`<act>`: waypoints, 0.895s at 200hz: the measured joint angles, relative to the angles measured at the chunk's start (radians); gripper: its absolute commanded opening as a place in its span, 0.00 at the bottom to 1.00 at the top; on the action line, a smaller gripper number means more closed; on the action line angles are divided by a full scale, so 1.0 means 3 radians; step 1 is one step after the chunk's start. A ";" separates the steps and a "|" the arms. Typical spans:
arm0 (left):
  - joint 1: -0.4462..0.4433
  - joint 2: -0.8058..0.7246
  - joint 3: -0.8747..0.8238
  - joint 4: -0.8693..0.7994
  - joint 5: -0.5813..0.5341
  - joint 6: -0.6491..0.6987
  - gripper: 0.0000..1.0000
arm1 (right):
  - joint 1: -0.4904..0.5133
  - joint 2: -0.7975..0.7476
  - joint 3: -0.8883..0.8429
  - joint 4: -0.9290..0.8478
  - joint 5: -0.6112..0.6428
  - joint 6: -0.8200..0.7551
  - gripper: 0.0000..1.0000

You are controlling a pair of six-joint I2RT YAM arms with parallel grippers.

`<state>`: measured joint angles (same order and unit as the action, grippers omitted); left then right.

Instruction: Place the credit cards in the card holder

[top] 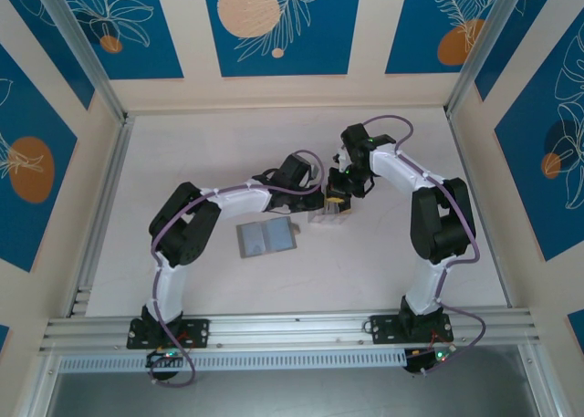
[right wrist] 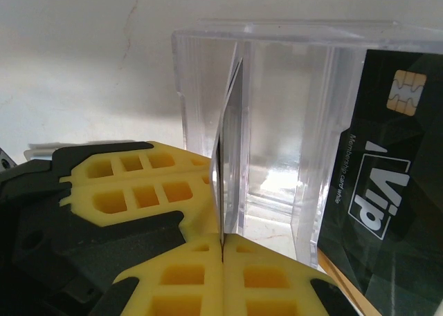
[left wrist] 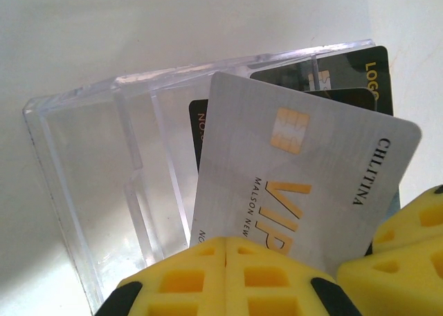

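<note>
2 white arms (top: 167, 287), black joints (top: 440, 221), purple cables (top: 245, 192), yellow gridded hand pads (right wrist: 138, 184)

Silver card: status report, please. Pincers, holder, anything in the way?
Right pincer shut on silver card, at clear rack. Left pincer shut, empty, tips by card's face. Grey holder lies apart. Black cards in rack.

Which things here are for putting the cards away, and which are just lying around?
For the job: silver card, black card, grey card holder, clear plastic box, right gripper pinching the silver card.
Just lying about: table, blue wall panels.
</note>
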<state>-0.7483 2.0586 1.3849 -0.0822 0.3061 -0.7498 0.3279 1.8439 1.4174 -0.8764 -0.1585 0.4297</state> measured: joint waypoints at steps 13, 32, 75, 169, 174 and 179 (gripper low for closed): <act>0.0000 0.0000 0.0000 0.0000 -0.0001 0.0000 0.04 | 0.0000 -0.0001 0.0000 -0.0001 0.0004 0.0000 0.01; 0.0000 0.0000 0.0000 0.0000 -0.0001 0.0000 0.04 | 0.0000 -0.0005 0.0000 -0.0010 0.0008 0.0000 0.00; 0.0000 0.0000 0.0000 0.0000 -0.0013 0.0000 0.04 | 0.0000 -0.0060 -0.0001 -0.0053 0.0092 -0.0001 0.00; 0.0000 -0.0001 0.0000 0.0001 -0.0010 0.0000 0.04 | -0.0048 -0.0099 -0.0001 -0.0112 0.0114 -0.0001 0.01; 0.0000 -0.0001 0.0000 0.0001 -0.0010 0.0000 0.03 | -0.0050 -0.0099 -0.0001 -0.0111 0.0111 -0.0001 0.02; 0.0000 -0.0003 0.0000 0.0003 -0.0009 0.0000 0.03 | -0.0051 -0.0099 -0.0001 -0.0111 0.0099 -0.0001 0.03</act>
<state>-0.7483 2.0579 1.3849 -0.0814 0.3035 -0.7498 0.3126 1.8141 1.4170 -0.9096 -0.1287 0.4294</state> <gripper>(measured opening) 0.037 0.063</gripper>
